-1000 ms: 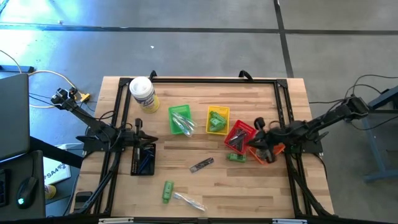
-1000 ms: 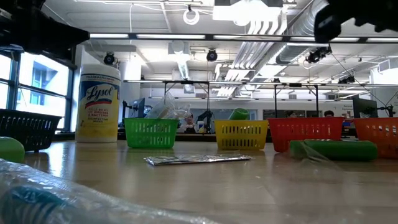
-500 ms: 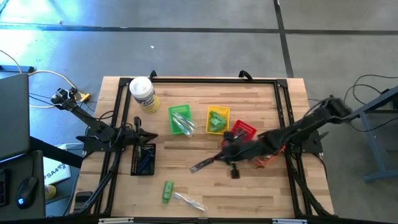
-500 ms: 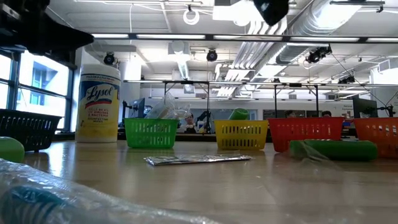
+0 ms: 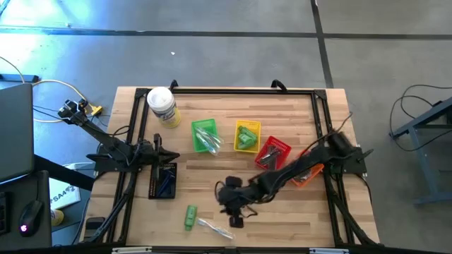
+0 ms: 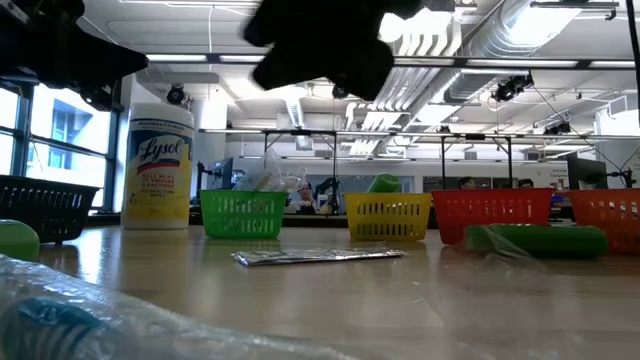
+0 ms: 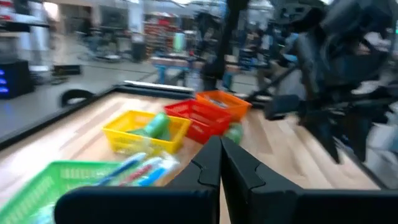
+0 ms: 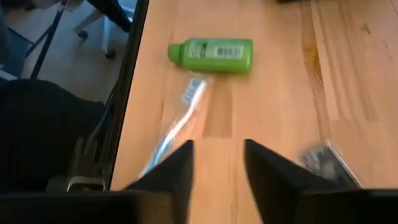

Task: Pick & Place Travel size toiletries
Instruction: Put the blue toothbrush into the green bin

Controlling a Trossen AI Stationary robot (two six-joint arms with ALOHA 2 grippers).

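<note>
Near the table's front edge, a bright green bottle (image 5: 190,216) (image 8: 211,55) and a clear packet with a toothbrush (image 5: 214,227) (image 8: 177,121) lie flat. A grey sachet (image 8: 326,163) (image 6: 318,257) lies flat beside them. My right gripper (image 5: 227,204) (image 8: 217,168) hangs open above the bare wood between packet and sachet, slanting down and touching nothing. Another green piece (image 6: 535,240) lies in front of the red basket. My left gripper (image 5: 167,151) (image 7: 221,163) waits shut and level at the table's left, above the black basket (image 5: 162,180).
A row of mesh baskets stands across the middle: green (image 5: 205,135), yellow (image 5: 247,135), red (image 5: 272,152) and orange (image 5: 308,176), some with items inside. A white wipes jar (image 5: 162,106) stands at the far left. A black frame rail (image 5: 321,127) runs around the table.
My right arm has swung out from beside the orange and red baskets toward the table's left and near edge, passing over the grey sachet. Its gripper has tipped downward and now hangs short of the green bottle and the clear packet. No item has moved.
</note>
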